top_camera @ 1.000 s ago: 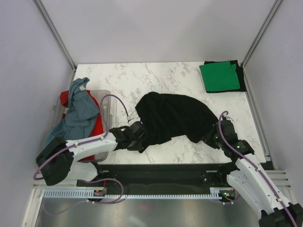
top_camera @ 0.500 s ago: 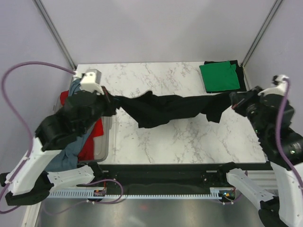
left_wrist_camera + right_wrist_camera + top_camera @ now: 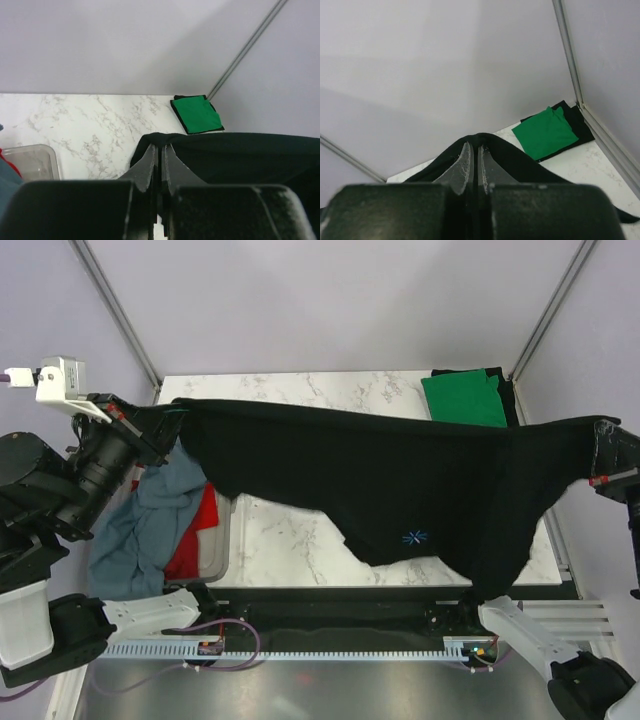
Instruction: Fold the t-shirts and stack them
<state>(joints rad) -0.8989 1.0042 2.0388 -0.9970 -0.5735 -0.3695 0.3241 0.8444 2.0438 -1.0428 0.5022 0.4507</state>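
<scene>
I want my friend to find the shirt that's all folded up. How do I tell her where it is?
Look at the white marble table and go to its far right corner. A flat, folded green t-shirt lies there on a folded black one. It is the only bright green thing, and unlike the big black t-shirt stretched in the air, it is neat and square.

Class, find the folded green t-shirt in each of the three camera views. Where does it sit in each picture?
Top external: the green t-shirt lies upper right, at the table's far corner.
Left wrist: green t-shirt right of centre, above the stretched black t-shirt.
Right wrist: green t-shirt right of centre, mid-height.
Shared landmark: the metal corner post beside it.
</scene>
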